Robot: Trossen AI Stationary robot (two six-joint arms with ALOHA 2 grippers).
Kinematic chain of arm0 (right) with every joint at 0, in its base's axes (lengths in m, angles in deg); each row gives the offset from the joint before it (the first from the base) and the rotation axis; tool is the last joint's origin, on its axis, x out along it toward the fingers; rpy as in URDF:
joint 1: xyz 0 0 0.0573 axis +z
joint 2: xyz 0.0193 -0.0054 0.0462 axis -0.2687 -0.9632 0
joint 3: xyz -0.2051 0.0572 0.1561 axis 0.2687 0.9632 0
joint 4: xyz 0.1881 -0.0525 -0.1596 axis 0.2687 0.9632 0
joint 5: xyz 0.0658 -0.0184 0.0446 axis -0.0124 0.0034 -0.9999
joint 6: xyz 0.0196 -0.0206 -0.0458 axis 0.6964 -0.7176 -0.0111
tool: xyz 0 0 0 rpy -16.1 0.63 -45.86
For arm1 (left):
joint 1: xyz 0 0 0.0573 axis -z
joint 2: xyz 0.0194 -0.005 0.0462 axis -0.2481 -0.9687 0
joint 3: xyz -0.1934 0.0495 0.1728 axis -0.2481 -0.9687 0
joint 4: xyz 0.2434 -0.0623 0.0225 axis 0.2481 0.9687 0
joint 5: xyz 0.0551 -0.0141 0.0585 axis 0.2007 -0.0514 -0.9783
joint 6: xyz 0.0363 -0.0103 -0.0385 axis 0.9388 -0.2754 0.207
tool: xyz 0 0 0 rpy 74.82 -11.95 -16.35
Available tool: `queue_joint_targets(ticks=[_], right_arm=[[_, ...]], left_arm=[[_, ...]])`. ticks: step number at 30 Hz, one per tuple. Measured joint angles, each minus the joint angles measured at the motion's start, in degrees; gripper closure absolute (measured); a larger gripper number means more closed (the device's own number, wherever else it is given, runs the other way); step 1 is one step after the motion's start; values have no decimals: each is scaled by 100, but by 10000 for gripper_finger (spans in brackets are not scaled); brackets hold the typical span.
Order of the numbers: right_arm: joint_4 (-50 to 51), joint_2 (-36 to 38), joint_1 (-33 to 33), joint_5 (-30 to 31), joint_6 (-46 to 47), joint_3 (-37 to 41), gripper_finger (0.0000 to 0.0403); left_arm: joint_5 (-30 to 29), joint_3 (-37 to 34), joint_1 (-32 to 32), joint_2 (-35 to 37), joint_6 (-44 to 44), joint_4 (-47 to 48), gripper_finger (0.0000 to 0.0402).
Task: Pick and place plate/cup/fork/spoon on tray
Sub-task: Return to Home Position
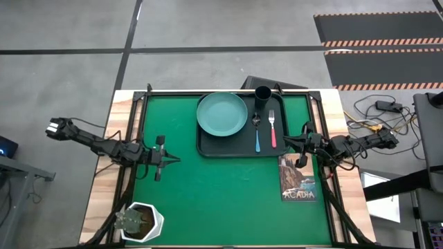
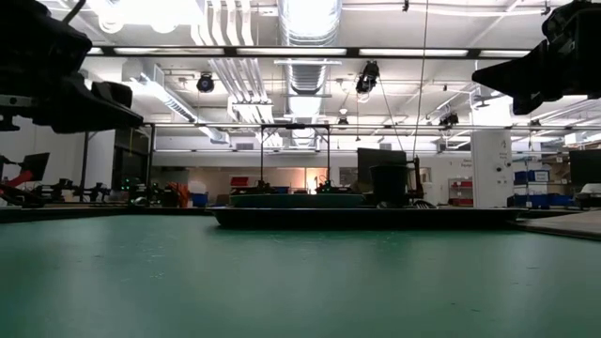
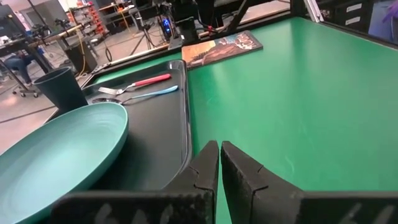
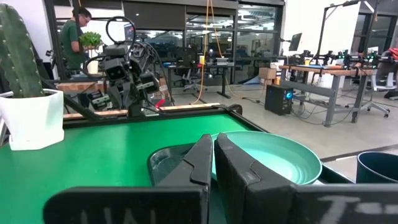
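The black tray [image 1: 239, 149] lies at the table's far middle. On it rest the teal plate [image 1: 221, 113], the black cup [image 1: 262, 95], the blue-handled spoon [image 1: 257, 133] and the pink-handled fork [image 1: 272, 128]. They also show in the left wrist view: the plate [image 3: 59, 152], the cup [image 3: 60, 89], the spoon [image 3: 140, 95], the fork [image 3: 142, 81]. My left gripper [image 1: 176, 160] is shut and empty over the green mat left of the tray. My right gripper [image 1: 285, 142] is shut and empty just right of the tray.
The "ACADIA" picture book [image 1: 298, 178] lies near the right edge, under my right arm. A white pot with a plant [image 1: 140, 221] stands at the near left corner. Green mat [image 1: 221, 200] lies bare in the near middle. A person [image 4: 73, 34] stands in the room beyond.
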Motion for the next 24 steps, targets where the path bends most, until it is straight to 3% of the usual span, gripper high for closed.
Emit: queue_joint_targets(ticks=[24], right_arm=[[1, 0, 0, 1, 0, 0, 394]], left_arm=[[-2, 0, 0, -291, -1, 0, 400]])
